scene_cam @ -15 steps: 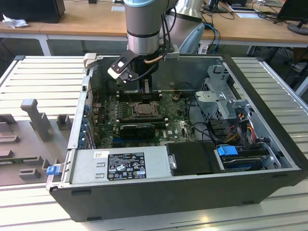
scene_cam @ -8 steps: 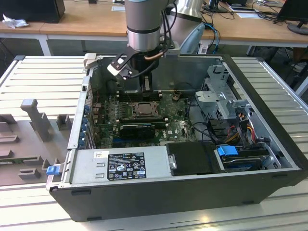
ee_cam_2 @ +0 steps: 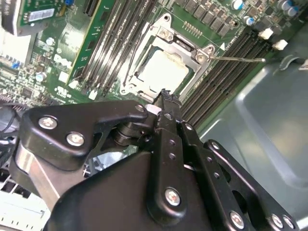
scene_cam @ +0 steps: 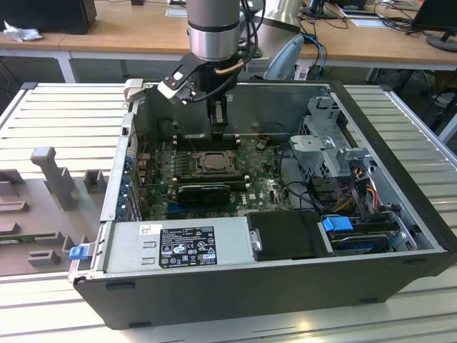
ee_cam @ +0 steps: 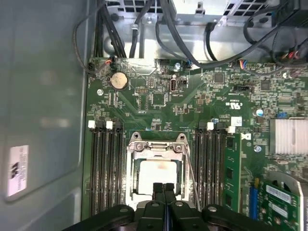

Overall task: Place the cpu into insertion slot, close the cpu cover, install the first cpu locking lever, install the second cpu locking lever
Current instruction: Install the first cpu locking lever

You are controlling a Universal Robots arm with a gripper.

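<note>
Shut tight on nothing, the black claw (ee_cam: pixel 164 188) hangs just above the one pale silvery square cpu (ee_cam: pixel 156 174). It sits in the dark-rimmed square insertion slot (ee_cam: pixel 129 185), framed by the single grey metal cpu cover (ee_cam: pixel 156 148). One thin wire lever (ee_cam_2: pixel 238 59) sticks out beside the socket.

A robotics lab set up in an office-like room. A grey industrial robot arm (scene_cam: pixel 213 28) with a black claw (scene_cam: pixel 220 130) hangs over an open desktop computer case (scene_cam: pixel 250 286) with its green circuit board (ee_cam: pixel 159 101) bared. The case lies on a surface (scene_cam: pixel 57 114) of ribbed aluminium profile, and beside it sits a grey moulded parts holder (scene_cam: pixel 50 179). Behind stand wooden desks (scene_cam: pixel 128 28) carrying loose cables (scene_cam: pixel 321 32) and a monitor foot (scene_cam: pixel 443 41)
</note>
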